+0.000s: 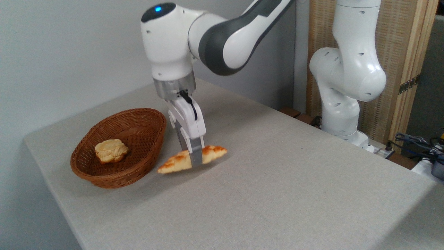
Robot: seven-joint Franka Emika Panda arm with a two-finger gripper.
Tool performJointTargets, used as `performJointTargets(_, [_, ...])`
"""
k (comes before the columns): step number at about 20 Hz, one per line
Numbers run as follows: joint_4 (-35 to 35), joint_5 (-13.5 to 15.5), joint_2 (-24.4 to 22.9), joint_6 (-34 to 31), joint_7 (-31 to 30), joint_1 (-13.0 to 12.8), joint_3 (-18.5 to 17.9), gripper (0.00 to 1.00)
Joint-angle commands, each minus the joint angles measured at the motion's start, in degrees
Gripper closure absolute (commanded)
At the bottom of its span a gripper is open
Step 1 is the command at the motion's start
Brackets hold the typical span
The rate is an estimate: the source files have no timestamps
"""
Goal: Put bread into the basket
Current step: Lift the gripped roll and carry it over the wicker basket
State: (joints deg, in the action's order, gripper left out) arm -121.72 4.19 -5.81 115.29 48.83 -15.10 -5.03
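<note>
Gripping the bread (191,159) mid-length, gripper (195,157) fingers closed on it, just right of the basket (145,119); small bun (111,150) inside basket.

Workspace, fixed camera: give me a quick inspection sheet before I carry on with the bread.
Surface: grey cloth-covered table, no spills seen.
Job's things: bread gripped mid-length, just right of the basket, outside it; whether it is lifted or touching the table is unclear.
Clutter: small pale bun lying in the basket.
Grippers: gripper closed on the bread, fingers pointing down.
Cables: black cable on the gripper body; loose cables at the far right, off the table.
Surroundings: plain wall, wooden screen behind the robot base.
</note>
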Motion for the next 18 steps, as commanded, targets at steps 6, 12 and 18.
performJointTargets(6, [10.2,11.0,1.1,0.9,-7.2,-1.3,4.2,0.43])
performJointTargets(12, [11.2,11.0,6.2,12.5,-31.5,-1.3,12.4,0.39])
performJointTargets(18, [11.2,10.8,11.0,20.7,-49.4,-1.3,16.0,0.00])
